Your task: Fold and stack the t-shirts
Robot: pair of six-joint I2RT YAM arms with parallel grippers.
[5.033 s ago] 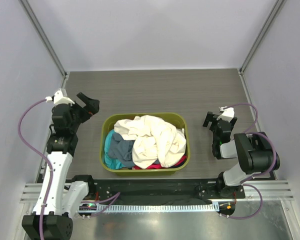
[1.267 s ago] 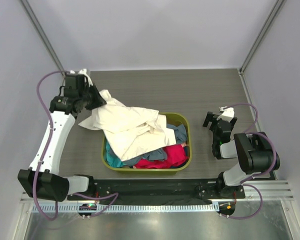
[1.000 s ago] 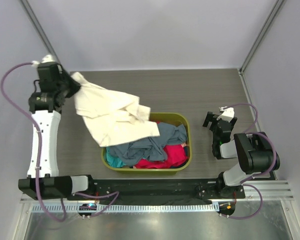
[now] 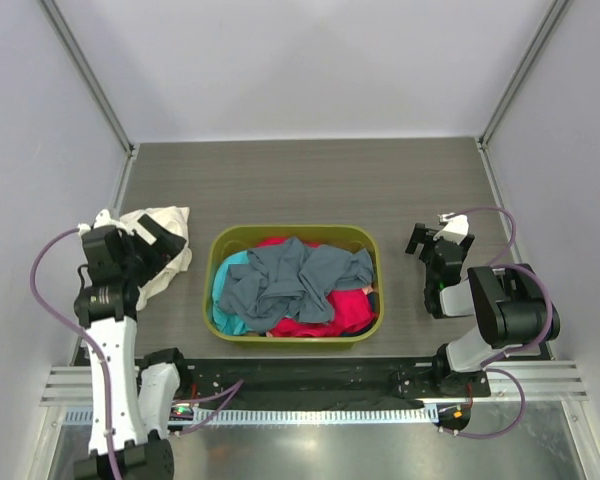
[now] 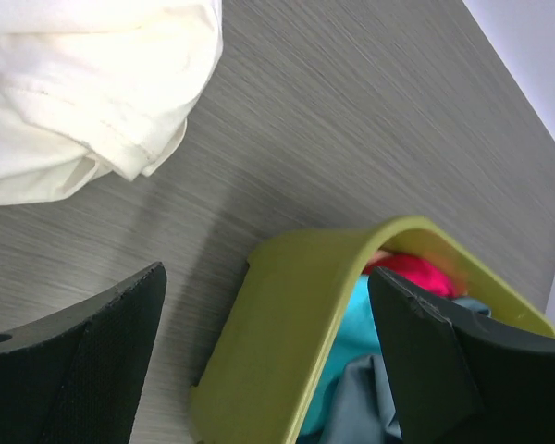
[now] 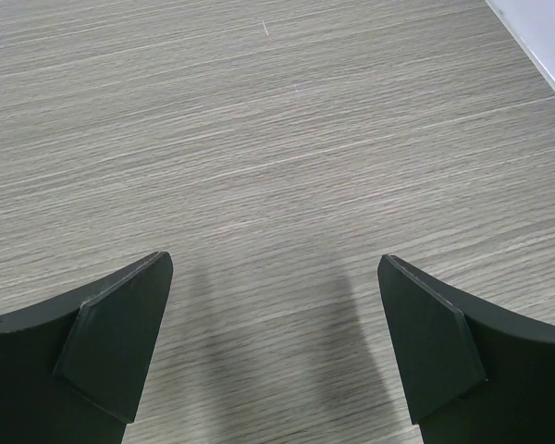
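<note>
Cream tee (image 4: 160,235) is out of the basket (image 4: 292,231) and lies in a crumpled heap on the table (image 4: 310,175), near the basket's left wall. The left wrist view shows bare table between the two. Grey-blue tee (image 4: 290,278) lies on top inside the basket, with teal (image 4: 226,306) at the left and red-pink (image 4: 332,320) at the near right.

Left claw (image 4: 168,252) hangs over the near edge of the cream heap with its jaws spread wide and nothing between them. Right claw (image 4: 420,240) is also wide open and empty, parked over bare table right of the basket and well apart from any cloth.

My read: the step in hand is laying the cream tee flat, and no fold has started.

To do it well:
- Don't fold from the heap. Find a real edge first; the stitched hem shows in the left wrist view (image 5: 120,153) and is a good pick point.
- Pinch one layer only. A deep bite grabs several layers and locks the bunching in.
- Bring the right arm over. One claw per corner, pull apart, drag it flat.
- Use the open table behind the basket, since the heap sits tight against the left side.
- Keep the cloth low and clear of the basket rim, where a sleeve could snag.
- Sleeves are buried, so I can't tell the orientation until it's spread.
</note>
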